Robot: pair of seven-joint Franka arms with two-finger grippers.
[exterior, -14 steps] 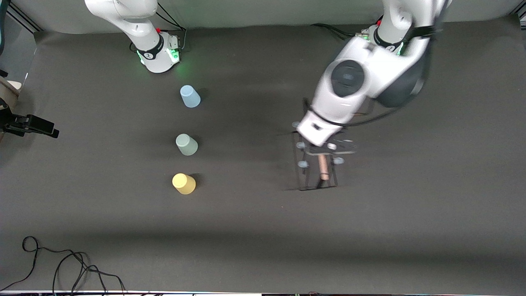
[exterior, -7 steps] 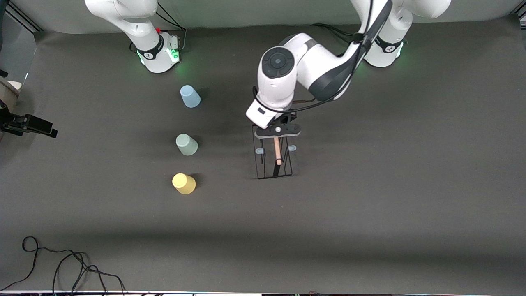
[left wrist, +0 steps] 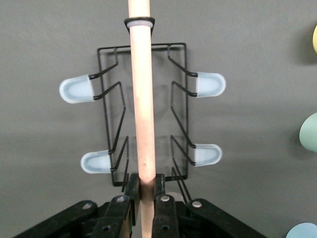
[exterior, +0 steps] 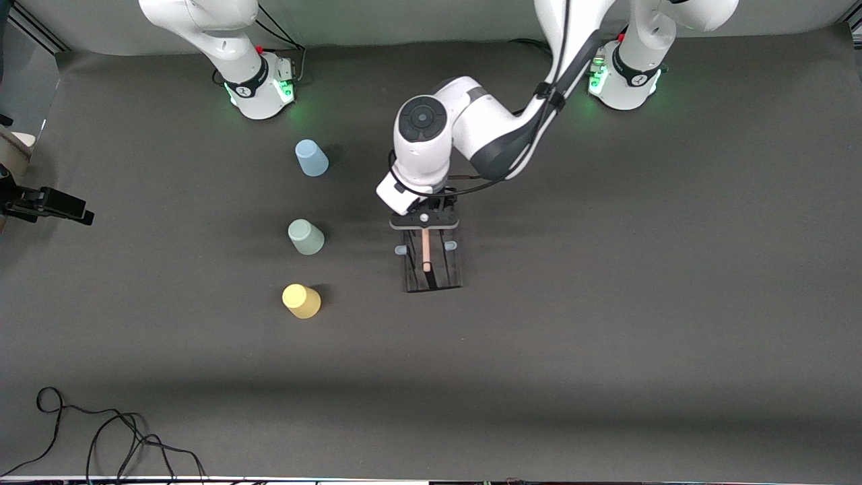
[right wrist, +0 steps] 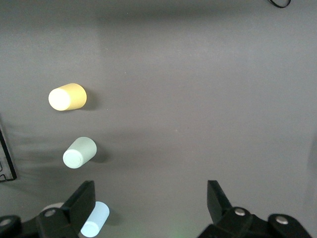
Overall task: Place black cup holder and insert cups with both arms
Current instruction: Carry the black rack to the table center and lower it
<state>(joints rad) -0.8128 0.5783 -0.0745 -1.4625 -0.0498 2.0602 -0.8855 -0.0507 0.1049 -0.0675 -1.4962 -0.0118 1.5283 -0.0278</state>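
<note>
My left gripper (exterior: 425, 222) is shut on the light wooden rod handle (left wrist: 141, 99) of the black cup holder (exterior: 431, 268), at the middle of the table. I cannot tell whether the rack rests on the mat. The left wrist view shows its wire frame (left wrist: 106, 119) and pale-tipped pegs (left wrist: 77, 89). Three upside-down cups stand in a row toward the right arm's end: light blue (exterior: 311, 158), grey-green (exterior: 306, 237), yellow (exterior: 301, 301). My right gripper (right wrist: 150, 187) is open and empty, high at the table's edge, well away from the cups.
A dark mat (exterior: 606, 303) covers the table. A black cable (exterior: 101, 431) lies at the near corner at the right arm's end. My right gripper (exterior: 47, 204) sticks in at that end's edge. The arm bases (exterior: 259, 87) stand at the far edge.
My left arm has carried the cup holder from its own end toward the middle of the table, closer to the row of cups. The cups have not moved.
</note>
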